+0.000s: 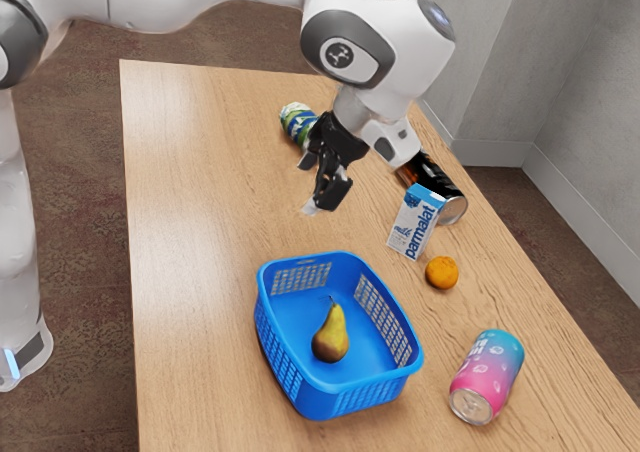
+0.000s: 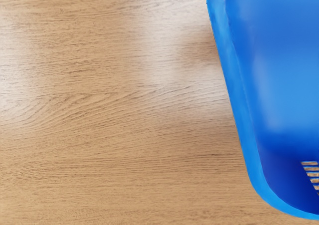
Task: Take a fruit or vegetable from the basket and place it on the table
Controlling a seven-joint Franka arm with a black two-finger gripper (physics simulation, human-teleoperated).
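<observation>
Brown carpet (image 1: 80,172) is running beside the wooden table (image 1: 190,202), where the basket (image 1: 345,403) is cradling the pear (image 1: 330,340), presumably to stop it rolling. The gripper (image 1: 324,196) is hovering, probably positioning for that pear; I cannot tell if it's open or closed. On the exterior view's right, a carton (image 1: 412,226) is sitting by an orange (image 1: 442,273), before grey walls (image 1: 595,122).

A yellow-brown pear (image 1: 330,339), stem toward the exterior view's top, sits inside the blue basket (image 1: 355,399) on the table (image 1: 200,222).
</observation>
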